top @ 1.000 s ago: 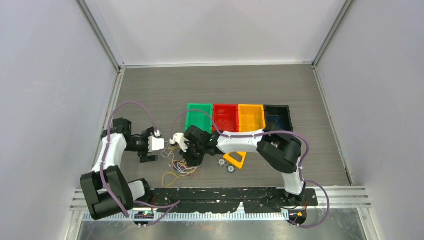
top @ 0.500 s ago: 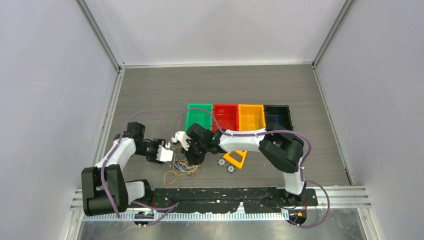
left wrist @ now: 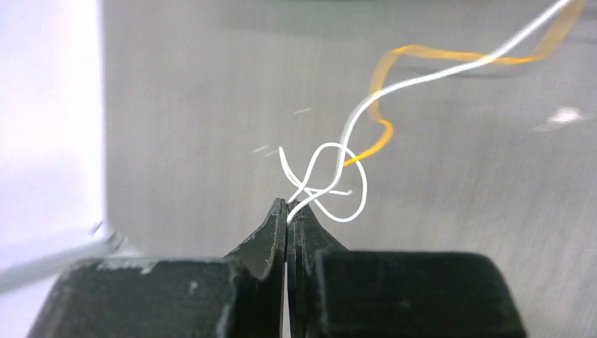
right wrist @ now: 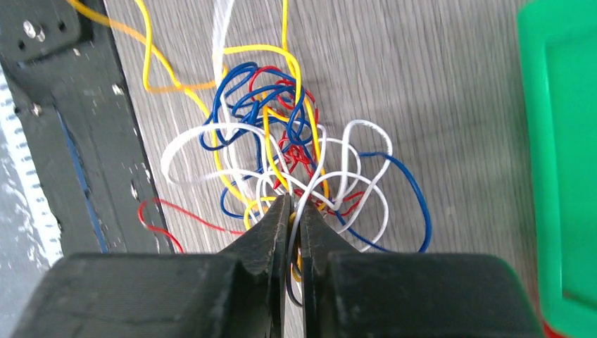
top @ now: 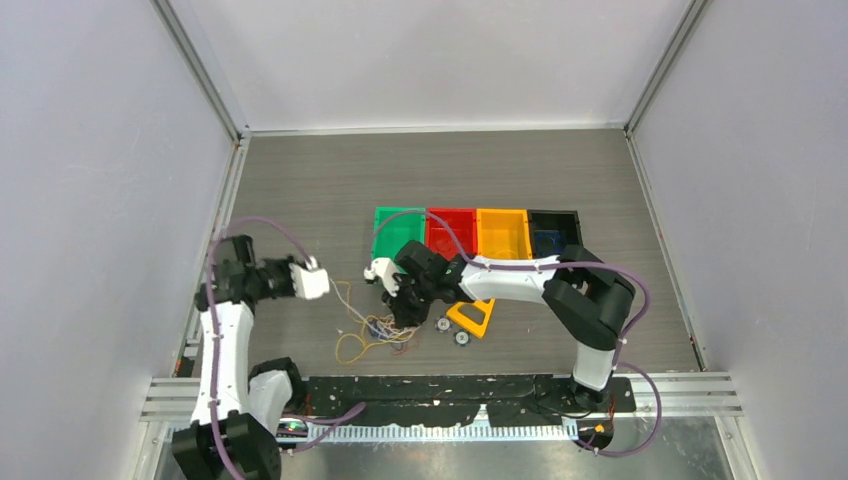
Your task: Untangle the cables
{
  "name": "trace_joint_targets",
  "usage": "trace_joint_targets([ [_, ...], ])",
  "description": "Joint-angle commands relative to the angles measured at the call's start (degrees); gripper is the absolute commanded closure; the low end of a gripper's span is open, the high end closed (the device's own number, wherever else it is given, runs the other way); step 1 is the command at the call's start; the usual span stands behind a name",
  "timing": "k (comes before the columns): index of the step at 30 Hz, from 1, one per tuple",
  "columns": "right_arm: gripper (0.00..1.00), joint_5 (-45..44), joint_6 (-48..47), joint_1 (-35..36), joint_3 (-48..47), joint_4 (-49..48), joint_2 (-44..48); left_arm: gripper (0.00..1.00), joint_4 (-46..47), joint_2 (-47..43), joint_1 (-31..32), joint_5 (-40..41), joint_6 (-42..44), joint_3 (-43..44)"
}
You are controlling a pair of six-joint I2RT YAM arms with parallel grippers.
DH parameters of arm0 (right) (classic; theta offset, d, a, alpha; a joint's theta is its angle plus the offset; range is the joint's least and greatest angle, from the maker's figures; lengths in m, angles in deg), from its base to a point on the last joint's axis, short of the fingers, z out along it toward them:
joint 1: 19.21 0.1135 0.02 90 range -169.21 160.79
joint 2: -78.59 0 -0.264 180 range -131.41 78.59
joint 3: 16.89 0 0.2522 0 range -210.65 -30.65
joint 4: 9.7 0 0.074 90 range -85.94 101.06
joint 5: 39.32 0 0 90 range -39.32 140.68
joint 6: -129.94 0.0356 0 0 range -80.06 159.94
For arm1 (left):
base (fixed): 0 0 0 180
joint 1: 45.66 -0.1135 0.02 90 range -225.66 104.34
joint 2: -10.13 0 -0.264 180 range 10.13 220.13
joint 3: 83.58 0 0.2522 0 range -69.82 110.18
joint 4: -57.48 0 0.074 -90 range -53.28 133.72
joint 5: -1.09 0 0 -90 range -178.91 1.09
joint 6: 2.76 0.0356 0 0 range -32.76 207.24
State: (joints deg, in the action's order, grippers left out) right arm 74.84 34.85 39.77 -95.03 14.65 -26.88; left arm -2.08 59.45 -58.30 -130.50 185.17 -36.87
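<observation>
The cables point(top: 375, 330) lie as a knot of yellow, white, red and blue wires on the table in front of the green tray; the right wrist view shows the tangle point(right wrist: 281, 141) close up. My left gripper point(top: 328, 284) is shut on the white cable point(left wrist: 338, 176), whose end curls in a small loop just past the tips point(left wrist: 287, 208). A yellow cable point(left wrist: 384, 127) trails behind it. My right gripper point(top: 402, 318) sits at the knot's right side, shut point(right wrist: 294, 204) on a few strands of the tangle, white and yellow among them.
Green point(top: 398, 232), red point(top: 451, 232), orange point(top: 502, 232) and black point(top: 555, 235) trays stand in a row behind the knot. An orange triangular piece point(top: 470, 318) and two small round parts point(top: 441, 324) lie right of it. The black base rail point(right wrist: 70, 141) borders the tangle.
My left gripper came in to the knot, shut on the white cable and drew back left, stretching it out. The right gripper shifted slightly right, still clamped on the tangle.
</observation>
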Motion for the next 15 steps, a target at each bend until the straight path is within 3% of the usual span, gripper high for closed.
trace_joint_targets([
  [1,0.87,-0.20,-3.92,-1.95,4.04,3.94,5.64,1.00,0.00,0.67,-6.84,-6.72,-26.00,18.43],
  [5,0.86,-1.56,-5.83,-2.73,7.82,5.47,8.04,1.00,5.72,4.74,-11.52,-8.70,-47.88,30.82],
  [8,0.85,-2.66,-6.89,-3.34,10.01,5.62,9.13,1.00,11.03,6.61,-12.05,-6.66,-59.09,37.25],
  [11,0.84,-3.19,-7.36,-3.70,10.87,5.86,9.80,1.00,14.77,9.49,-12.35,-3.81,-64.91,43.93],
  [15,0.68,-2.03,-7.26,-4.46,9.69,7.08,11.09,1.00,12.64,11.51,-12.28,-9.18,-68.74,50.65],
])
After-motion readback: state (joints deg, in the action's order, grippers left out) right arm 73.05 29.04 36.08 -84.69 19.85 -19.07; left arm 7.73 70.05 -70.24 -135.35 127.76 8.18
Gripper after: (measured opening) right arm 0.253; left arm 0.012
